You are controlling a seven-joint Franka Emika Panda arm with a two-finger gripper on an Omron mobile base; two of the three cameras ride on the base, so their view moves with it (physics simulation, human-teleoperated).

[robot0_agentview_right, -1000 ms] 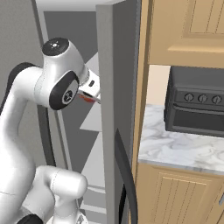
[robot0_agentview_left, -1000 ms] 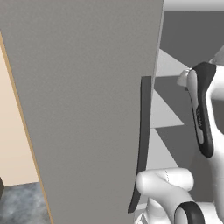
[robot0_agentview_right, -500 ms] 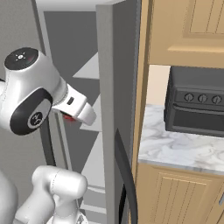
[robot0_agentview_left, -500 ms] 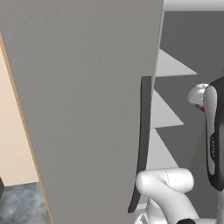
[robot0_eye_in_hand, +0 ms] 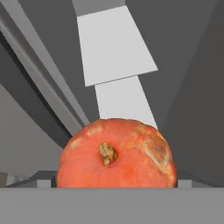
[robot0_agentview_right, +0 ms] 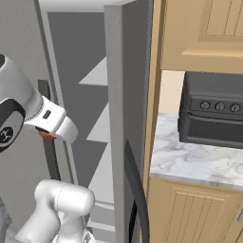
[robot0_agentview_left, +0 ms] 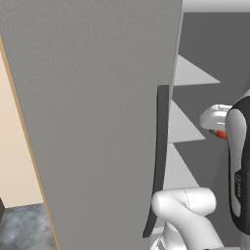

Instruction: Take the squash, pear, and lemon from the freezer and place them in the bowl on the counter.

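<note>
Filling the lower middle of the hand view, the squash [robot0_eye_in_hand: 117,154] is a round orange fruit with a brown stem stub facing the camera and a pale scuffed patch on its right side. It sits between the gripper [robot0_eye_in_hand: 117,186], whose 2 finger tips [robot0_eye_in_hand: 43,178] peek out low on either side of it; the jaws stand wide, and the squash looks clasped between them, though the contact itself is hidden behind the fruit. Behind it lie the grey inner walls and pale shelves of the freezer [robot0_eye_in_hand: 118,52].

From the left base view, the freezer's broad grey door [robot0_agentview_left: 97,117] with its long dark handle [robot0_agentview_left: 158,161] blocks much of the interior; a sliver of orange [robot0_agentview_left: 220,134] shows under the white hand. The right base view adds the marble counter [robot0_agentview_right: 199,163], a dark toaster oven [robot0_agentview_right: 213,116] with 3 knobs, and wooden cabinets [robot0_agentview_right: 199,213]. "FRANKA" can be read on the robot's arm
</note>
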